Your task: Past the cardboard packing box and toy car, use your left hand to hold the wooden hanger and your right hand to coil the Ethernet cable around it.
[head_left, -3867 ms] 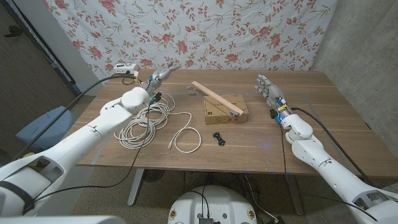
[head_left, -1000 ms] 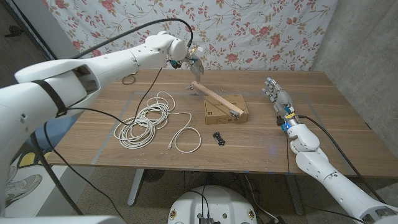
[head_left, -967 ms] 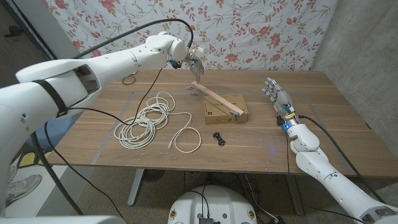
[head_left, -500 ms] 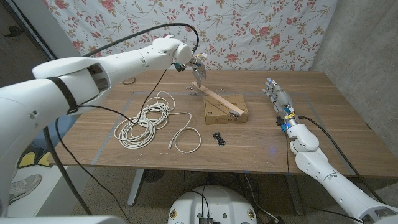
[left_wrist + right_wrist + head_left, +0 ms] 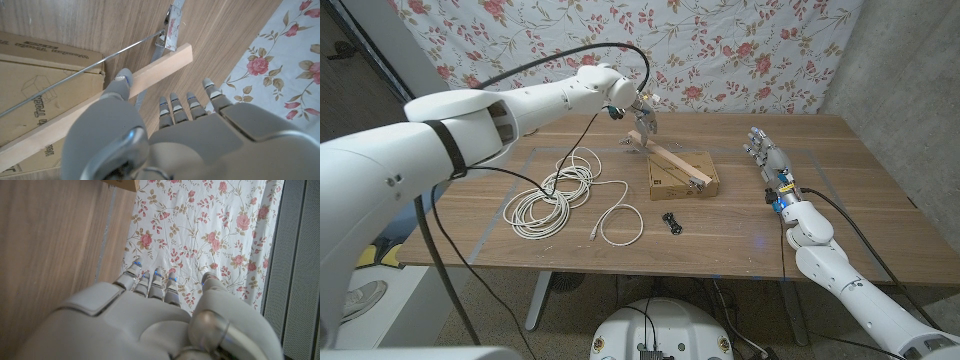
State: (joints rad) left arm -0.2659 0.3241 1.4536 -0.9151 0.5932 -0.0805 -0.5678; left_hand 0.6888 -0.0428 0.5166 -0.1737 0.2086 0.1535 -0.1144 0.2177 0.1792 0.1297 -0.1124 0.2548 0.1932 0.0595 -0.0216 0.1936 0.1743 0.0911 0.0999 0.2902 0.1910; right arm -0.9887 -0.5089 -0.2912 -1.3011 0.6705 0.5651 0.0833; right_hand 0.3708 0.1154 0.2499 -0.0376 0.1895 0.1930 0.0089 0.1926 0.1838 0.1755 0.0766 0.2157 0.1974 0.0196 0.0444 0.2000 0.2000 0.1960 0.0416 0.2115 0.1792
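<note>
Hanger (image 5: 670, 160) lay slanted across the cardboard box (image 5: 684, 178), its far end projecting past the box towards the back of the table. Left hand (image 5: 646, 117) hovered over that end, fingers spread, grasping nothing. Right hand (image 5: 763, 152) was released, well apart. Cable (image 5: 555, 195) lay coiled left of the box. Judged risk: a poor grasp could tip the hanger off. Box print read partly "Track".
</note>
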